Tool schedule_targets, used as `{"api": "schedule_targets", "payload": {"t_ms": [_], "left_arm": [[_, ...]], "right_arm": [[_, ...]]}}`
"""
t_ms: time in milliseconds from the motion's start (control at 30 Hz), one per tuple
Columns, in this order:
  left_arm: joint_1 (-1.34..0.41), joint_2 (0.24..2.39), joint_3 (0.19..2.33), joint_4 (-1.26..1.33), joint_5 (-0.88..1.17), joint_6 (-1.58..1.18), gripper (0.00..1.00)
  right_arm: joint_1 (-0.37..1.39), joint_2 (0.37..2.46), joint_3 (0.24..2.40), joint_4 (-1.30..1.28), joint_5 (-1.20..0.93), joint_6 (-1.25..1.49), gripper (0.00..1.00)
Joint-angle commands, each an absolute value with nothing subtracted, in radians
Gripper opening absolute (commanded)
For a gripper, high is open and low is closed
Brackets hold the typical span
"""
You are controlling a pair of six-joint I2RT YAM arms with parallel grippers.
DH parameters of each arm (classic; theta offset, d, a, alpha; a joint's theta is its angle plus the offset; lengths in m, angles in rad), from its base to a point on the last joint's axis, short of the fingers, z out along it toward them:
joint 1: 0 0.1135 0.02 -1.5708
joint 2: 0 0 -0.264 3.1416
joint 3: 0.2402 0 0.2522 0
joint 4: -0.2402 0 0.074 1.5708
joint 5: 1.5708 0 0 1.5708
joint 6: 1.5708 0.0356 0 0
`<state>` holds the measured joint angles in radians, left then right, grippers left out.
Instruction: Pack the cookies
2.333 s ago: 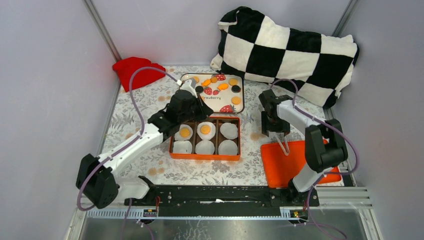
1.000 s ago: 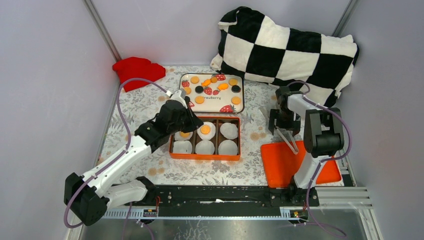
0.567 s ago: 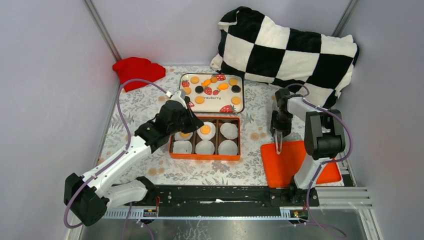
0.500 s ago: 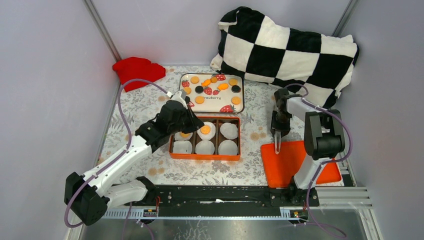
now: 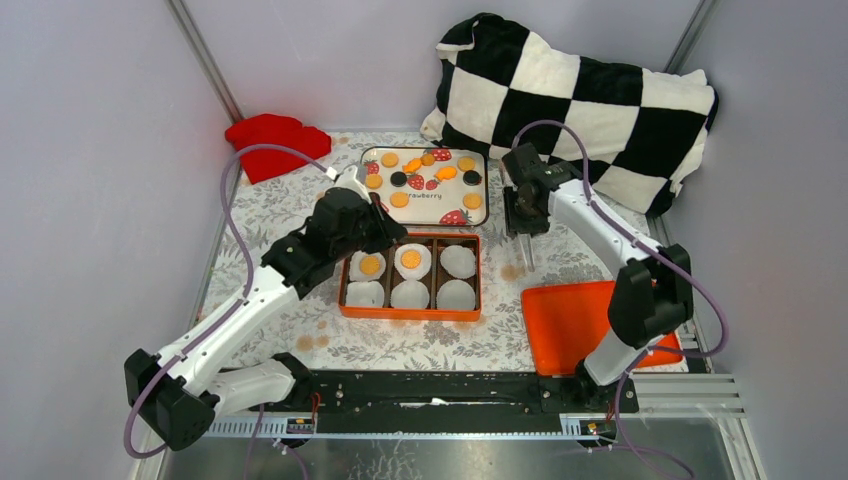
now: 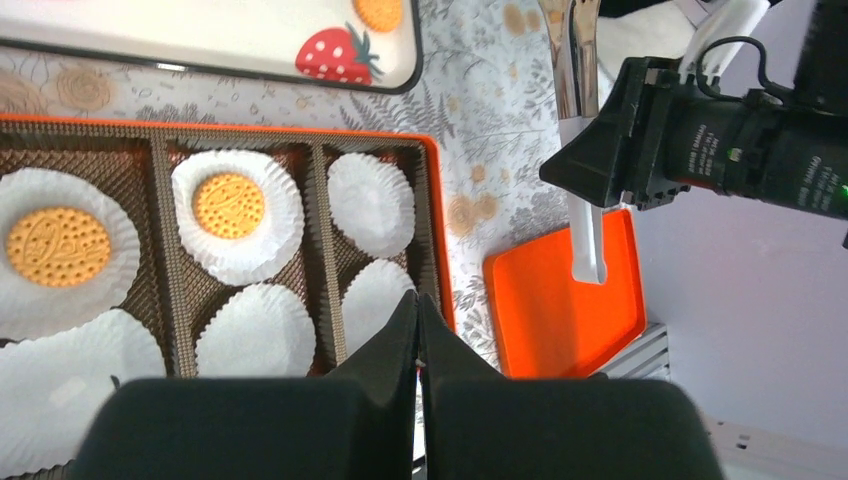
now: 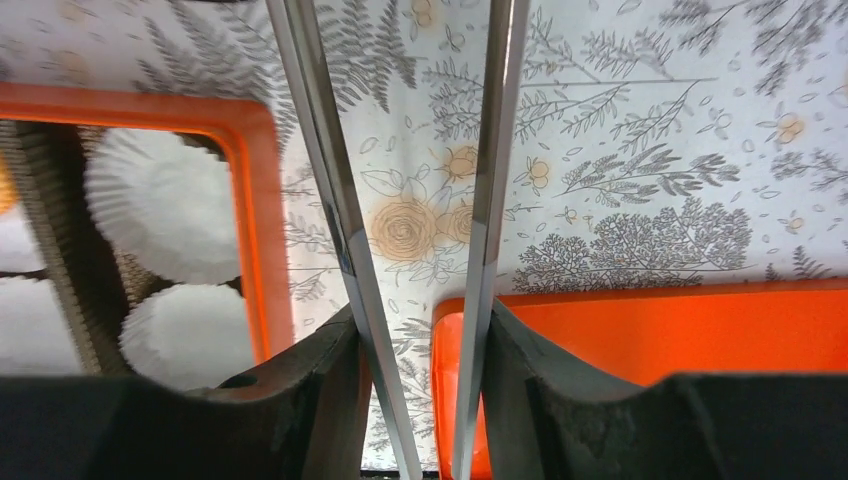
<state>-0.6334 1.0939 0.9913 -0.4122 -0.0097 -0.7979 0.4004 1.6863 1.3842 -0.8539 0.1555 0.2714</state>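
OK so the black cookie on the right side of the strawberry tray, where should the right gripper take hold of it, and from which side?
Take the black cookie by its rim, pinching opposite edges, coming straight down from above. It lies flat on the strawberry tray, so only its thin edge offers a hold. The right gripper, open, looks nearer.

checkered pillow (image 5: 580, 95) far right | red cloth (image 5: 272, 142) far left | floral tablecloth (image 5: 420, 340)

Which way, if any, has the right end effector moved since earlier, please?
Yes: the right end effector left the orange tray, toward the strawberry tray.
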Motion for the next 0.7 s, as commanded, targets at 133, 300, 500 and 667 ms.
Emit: {"api": "schedule_targets", "payload": {"t_ms": [133, 300, 500, 667], "left_arm": [[-0.636, 1.076, 1.085, -0.427, -0.057, -0.753, 0.03], [-0.635, 1.060, 1.088, -0.433, -0.073, -0.746, 0.05], [-0.631, 1.034, 1.080, -0.449, -0.126, -0.730, 0.06], [-0.625, 1.028, 1.083, -0.484, -0.196, -0.719, 0.07]], "right_arm": [[0.422, 1.620, 1.503, -0.965, 0.201, 0.277, 0.49], [0.438, 1.645, 1.540, -0.967, 0.191, 0.271, 0.49], [0.495, 1.666, 1.588, -0.918, 0.183, 0.264, 0.47], [0.543, 1.766, 1.690, -0.908, 0.148, 0.248, 0.48]]}}
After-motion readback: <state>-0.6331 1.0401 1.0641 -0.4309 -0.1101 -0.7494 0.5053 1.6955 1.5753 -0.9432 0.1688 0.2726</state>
